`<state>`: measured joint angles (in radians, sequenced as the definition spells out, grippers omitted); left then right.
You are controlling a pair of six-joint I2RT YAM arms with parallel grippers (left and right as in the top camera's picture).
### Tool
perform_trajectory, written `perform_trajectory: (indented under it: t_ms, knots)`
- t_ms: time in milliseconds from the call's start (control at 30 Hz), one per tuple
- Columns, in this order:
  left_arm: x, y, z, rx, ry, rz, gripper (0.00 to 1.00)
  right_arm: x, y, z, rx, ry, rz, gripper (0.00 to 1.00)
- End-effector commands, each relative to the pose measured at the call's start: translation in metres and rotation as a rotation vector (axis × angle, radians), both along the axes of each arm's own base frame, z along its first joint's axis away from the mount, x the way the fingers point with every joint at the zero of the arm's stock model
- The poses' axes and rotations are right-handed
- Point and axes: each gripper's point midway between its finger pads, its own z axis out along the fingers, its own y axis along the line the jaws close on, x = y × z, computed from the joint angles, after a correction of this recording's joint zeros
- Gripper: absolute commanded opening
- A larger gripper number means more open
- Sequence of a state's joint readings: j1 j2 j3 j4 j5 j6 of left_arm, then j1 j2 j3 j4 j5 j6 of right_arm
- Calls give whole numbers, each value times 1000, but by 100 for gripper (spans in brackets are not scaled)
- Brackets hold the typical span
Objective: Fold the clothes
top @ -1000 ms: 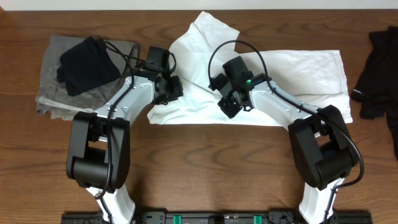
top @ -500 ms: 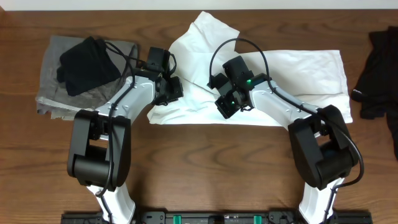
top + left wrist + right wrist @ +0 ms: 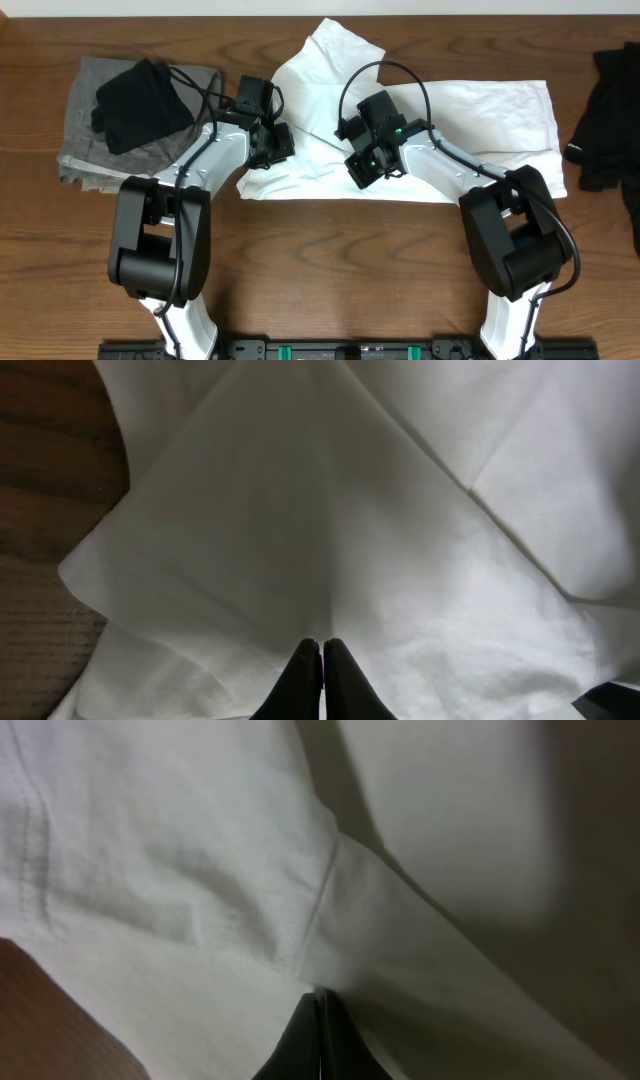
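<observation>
The clothes, a white T-shirt (image 3: 480,110), lie spread across the middle of the wooden table, with one crumpled part raised toward the back (image 3: 335,50). My left gripper (image 3: 270,155) is over the shirt's left end. In the left wrist view it (image 3: 322,645) is shut, and the white cloth (image 3: 330,510) lies nearly smooth at its tips. Near the shirt's front middle, my right gripper (image 3: 362,172) is also shut. The right wrist view shows its tips (image 3: 320,995) against the shirt's cloth (image 3: 200,870). No print shows.
A grey cloth (image 3: 85,150) with a black garment (image 3: 140,100) on top lies at the left. Another black garment (image 3: 610,110) sits at the right edge. Bare wood table (image 3: 330,260) runs along the front between the two arm bases.
The right gripper has shifted slightly left and back, the cloth staying where it was. The left gripper has barely moved.
</observation>
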<state>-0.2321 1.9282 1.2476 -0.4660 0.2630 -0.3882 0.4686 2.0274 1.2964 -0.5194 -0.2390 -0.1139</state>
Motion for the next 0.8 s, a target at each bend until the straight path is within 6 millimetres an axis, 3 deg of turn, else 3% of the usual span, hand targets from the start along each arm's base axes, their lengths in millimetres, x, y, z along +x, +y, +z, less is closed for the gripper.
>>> perform_trajectory:
  t_ms: [0,233,567,767]
  knots:
    - [-8,0,-11,11,28,-13,6,3,-7,-10,-15,22,-45,1]
    - [-10,-3,-13,12,32,-21,6,6,-6,-9,-9,16,-54,1]
    - [-20,-30,-19,10,16,-92,6,15,-5,-7,-5,-19,-76,1]
    - [-19,-27,-21,51,6,-88,6,19,-8,-7,-18,-29,-110,1]
